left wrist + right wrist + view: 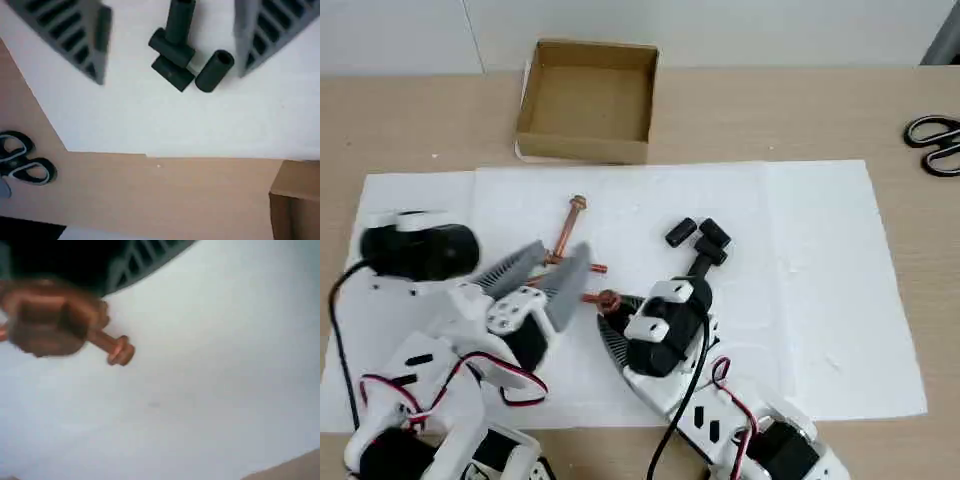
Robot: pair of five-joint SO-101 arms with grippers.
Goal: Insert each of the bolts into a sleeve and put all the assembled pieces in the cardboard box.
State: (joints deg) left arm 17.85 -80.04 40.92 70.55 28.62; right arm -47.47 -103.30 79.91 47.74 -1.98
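bolt (50,322) clamped in right hand (610,310), shank toward left hand (563,255) | left hand apart, facing sleeves (172,47)

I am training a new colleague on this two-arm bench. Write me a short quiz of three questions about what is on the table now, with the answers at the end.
1. True or false: the brown cardboard box already contains an assembled piece.
2. Choose one. The left gripper has its jaws: A) wide open; B) shut on a copper bolt; C) shut on a black sleeve.
3. Short answer: which tool lies on the bare wooden table, off the white sheet?

Key
1. False: the box is empty.
2. A.
3. The black-handled scissors.
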